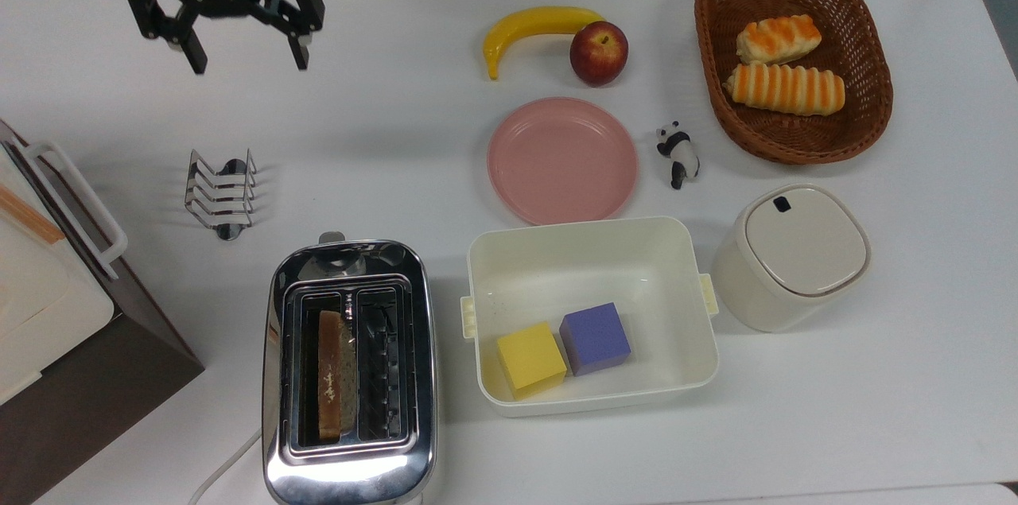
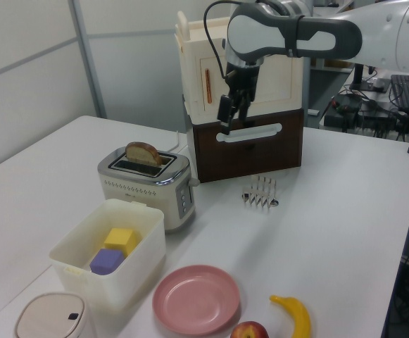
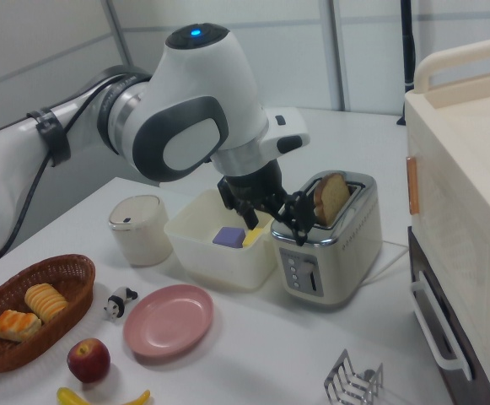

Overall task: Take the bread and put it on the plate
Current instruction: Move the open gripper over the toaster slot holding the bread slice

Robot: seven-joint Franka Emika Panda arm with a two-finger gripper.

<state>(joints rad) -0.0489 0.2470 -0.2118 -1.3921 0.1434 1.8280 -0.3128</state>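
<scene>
The bread (image 1: 329,386) is a brown slice standing upright in the left slot of the chrome toaster (image 1: 350,457) near the top view's bottom edge; it pokes above the toaster in the left view (image 2: 144,153) and the right view (image 3: 331,197). The pink plate (image 1: 562,161) lies bare mid-table, also seen from the side (image 2: 196,299) (image 3: 169,319). My gripper (image 1: 248,61) hangs open and holds nothing, high above the table at the top view's upper left, far from bread and plate. In the left view the gripper (image 2: 228,121) hovers in front of the cabinet.
A wire toast rack (image 1: 221,193) stands between gripper and toaster. A cream tub (image 1: 588,254) with a yellow and a purple cube sits beside the toaster. A lidded canister (image 1: 791,254), a roll basket (image 1: 871,44), banana (image 1: 533,24), apple (image 1: 598,52), panda figure (image 1: 678,153) and a brown-and-cream cabinet (image 1: 71,346) surround them.
</scene>
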